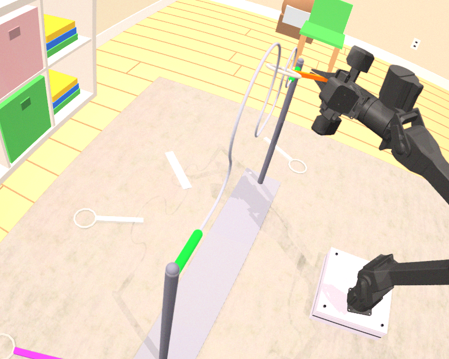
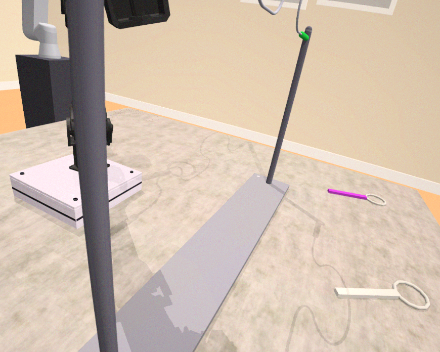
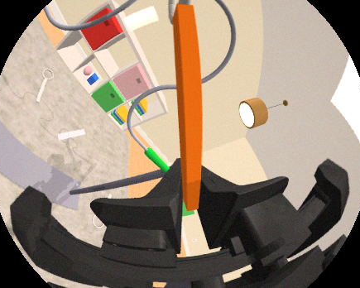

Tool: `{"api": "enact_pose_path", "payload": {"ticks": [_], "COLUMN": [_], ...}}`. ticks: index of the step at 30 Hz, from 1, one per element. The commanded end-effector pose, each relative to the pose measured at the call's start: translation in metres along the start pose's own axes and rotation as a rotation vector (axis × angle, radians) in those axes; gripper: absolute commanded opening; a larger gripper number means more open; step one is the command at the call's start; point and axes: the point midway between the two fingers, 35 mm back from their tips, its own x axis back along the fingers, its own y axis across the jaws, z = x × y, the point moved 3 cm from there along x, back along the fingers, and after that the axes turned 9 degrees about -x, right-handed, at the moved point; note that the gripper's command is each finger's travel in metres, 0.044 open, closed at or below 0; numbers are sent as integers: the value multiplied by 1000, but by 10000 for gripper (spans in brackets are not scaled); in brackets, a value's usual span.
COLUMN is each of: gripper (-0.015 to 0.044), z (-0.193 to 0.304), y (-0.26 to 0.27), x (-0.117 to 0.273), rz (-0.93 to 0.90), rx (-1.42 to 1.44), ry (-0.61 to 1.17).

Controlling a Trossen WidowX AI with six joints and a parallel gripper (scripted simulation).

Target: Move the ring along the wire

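My gripper [image 1: 320, 78] [image 3: 183, 162] is shut on the orange handle [image 1: 307, 75] [image 3: 189, 103], high beside the far post [image 1: 278, 127] of the top view. The pale ring [image 1: 297, 75] is tilted nearly flat there and overlaps the grey wire [image 1: 236, 115] [image 2: 297, 18] [image 3: 234, 37] and the far green part [image 1: 291, 78] [image 3: 156, 159] in that view. Whether it touches the wire cannot be told. In the wrist view the ring is mostly cut off at the top. The other green part [image 1: 188, 250] [image 2: 303, 36] is by the other post [image 1: 170, 309] [image 2: 288, 105].
A grey base strip [image 1: 232, 247] [image 2: 220, 257] carries the posts. White ring tools [image 1: 119, 218] [image 2: 368, 293], a white bar [image 1: 178, 169] and a magenta-handled ring [image 1: 38, 353] [image 2: 347, 193] lie on the mat. My arm's white base box [image 1: 333, 266] stands beside the strip.
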Motion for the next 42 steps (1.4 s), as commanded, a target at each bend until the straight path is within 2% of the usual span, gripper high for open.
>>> {"api": "enact_pose_path", "payload": {"ticks": [1,23,42], "gripper": [-150,-150,-150], "z": [-1,-7,12], "y": [-7,-27,-1], "x": [1,0,-4], "rz": [51,246,183], "rx": [76,434,315], "ry": [-16,-91,-64]}}
